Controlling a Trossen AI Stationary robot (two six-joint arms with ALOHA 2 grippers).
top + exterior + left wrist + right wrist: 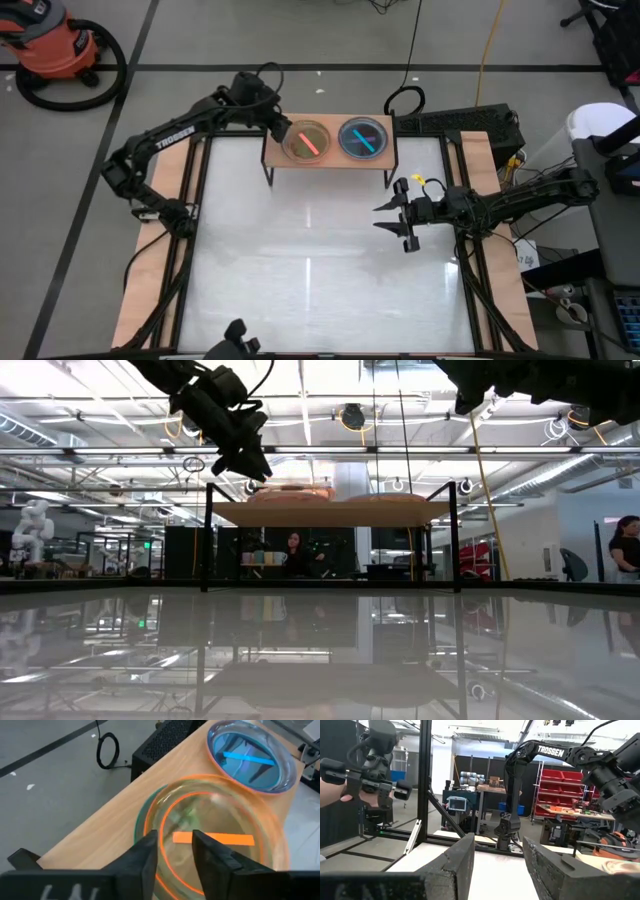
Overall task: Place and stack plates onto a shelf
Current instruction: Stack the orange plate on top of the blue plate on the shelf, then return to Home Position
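Note:
The light-wood shelf (330,160) stands at the table's far edge and carries two stacks of plates. The left stack (307,140) shows orange and green rims, with an orange plate (220,840) on top. The right stack (362,138) is topped by a blue plate (250,757). My left gripper (283,130) (175,857) is at the left stack's left edge, opening to let go of the orange plate. My right gripper (380,218) (500,865) hovers open over the table to the right of centre, in front of the shelf, and holds nothing. My left gripper lets go of the top orange plate at its rim (167,870) on the side toward the table's left. One finger (147,857) is outside the rim and the other (210,857) inside the bowl. The fingers slant down from the far left. The plate sits over the green-rimmed plate below.
The white table top (310,260) in front of the shelf gives free room. A black box with a coiled cable (460,122) sits behind the shelf. An orange vacuum (55,50) stands on the floor far left. People (295,550) show in the room beyond.

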